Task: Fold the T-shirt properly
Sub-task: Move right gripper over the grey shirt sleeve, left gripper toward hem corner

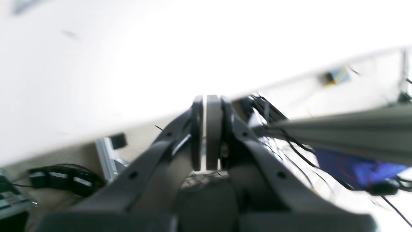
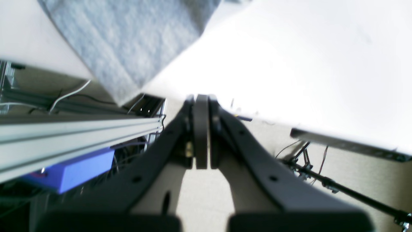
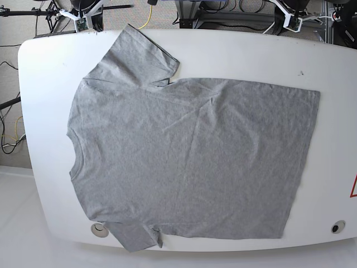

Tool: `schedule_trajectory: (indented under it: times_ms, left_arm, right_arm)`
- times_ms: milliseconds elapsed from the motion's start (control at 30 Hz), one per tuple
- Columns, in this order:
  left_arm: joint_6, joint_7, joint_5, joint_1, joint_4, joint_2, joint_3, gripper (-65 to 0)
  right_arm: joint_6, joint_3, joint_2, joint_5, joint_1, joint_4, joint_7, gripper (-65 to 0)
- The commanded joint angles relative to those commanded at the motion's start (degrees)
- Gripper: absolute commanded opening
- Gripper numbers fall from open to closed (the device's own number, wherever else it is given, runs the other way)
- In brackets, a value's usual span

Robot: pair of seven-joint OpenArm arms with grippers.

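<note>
Your table (image 3: 234,56), white with rounded corners, carries the T-shirt (image 3: 184,156) spread flat, plain side up, neck toward the left edge, hem toward the right; one sleeve overhangs the near edge. Your left gripper (image 1: 204,133) sits off the table, pads almost pressed together, empty. Your right gripper (image 2: 201,132): pads pressed together, holding nothing.
</note>
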Motion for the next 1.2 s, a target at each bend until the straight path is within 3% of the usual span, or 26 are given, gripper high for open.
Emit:
schedule_trajectory:
  times_ms: [67,267,400,733,800,1067,1200]
  left_arm:
    - [-0.07,-2.74,-1.09,-0.92,0.72,0.54,-0.87,-51.9]
    - [-0.51,-3.8,-1.84,-2.1,2.89,1.02,-1.42,-43.0]
    - [-2.17,-2.4,-2.74,-4.03,5.6,1.16,-1.13,-42.3]
    - [-3.17,4.19,-5.31,-5.27,7.38,1.15,-0.84,-42.6]
    - [-3.94,7.14,-6.1,-4.86,7.92,1.05,-0.69,-42.2]
    - [-3.81,10.27,-7.13,-6.46,7.59,1.17,-0.55,-43.0]
    - [-2.87,11.69,-6.51,-8.83,6.88,1.15,-1.04,-44.1]
  right_arm:
    - [-0.24,0.77,-0.4,-0.36,1.81,-0.46,1.58,-61.2]
    - [-0.42,1.81,-0.43,-0.9,3.85,0.74,1.88,-58.1]
    - [-0.19,3.31,-0.47,-1.38,5.94,2.28,0.74,-55.8]
    - [0.33,3.23,-0.53,-1.51,7.84,3.11,-0.63,-53.5]
    - [0.41,2.69,-0.61,-0.36,8.37,2.98,-1.0,-52.0]
    - [0.71,2.65,-0.66,2.77,9.24,3.52,-2.39,-48.7]
    - [0.6,2.97,-1.49,9.17,9.6,3.99,-3.45,-43.3]
